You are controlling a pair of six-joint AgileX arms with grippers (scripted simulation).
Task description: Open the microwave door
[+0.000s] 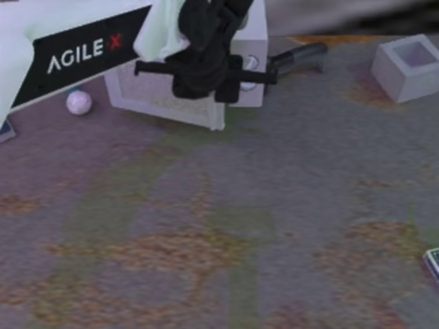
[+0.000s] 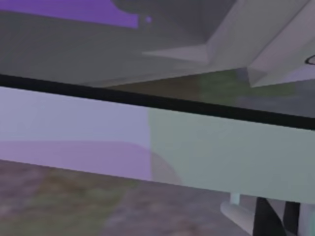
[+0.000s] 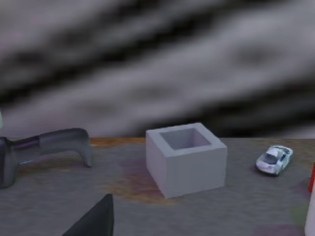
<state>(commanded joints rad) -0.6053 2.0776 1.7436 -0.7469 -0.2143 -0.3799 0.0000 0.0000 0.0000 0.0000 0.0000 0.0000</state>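
The white microwave stands at the back of the table, one silver knob showing. Its door, with a speckled mesh window, stands slightly ajar, and its free edge sits forward of the body. My left gripper hangs over the door from the upper left. In the left wrist view the door's edge runs across, with purple interior behind it. The dark fingers are shut on the white handle. My right gripper is parked off to the right, out of the top view.
A grey open-topped cube sits at the back right. A dark handheld tool lies beside the microwave. A white ball rests left of the door. A small toy car stands to the right of the cube.
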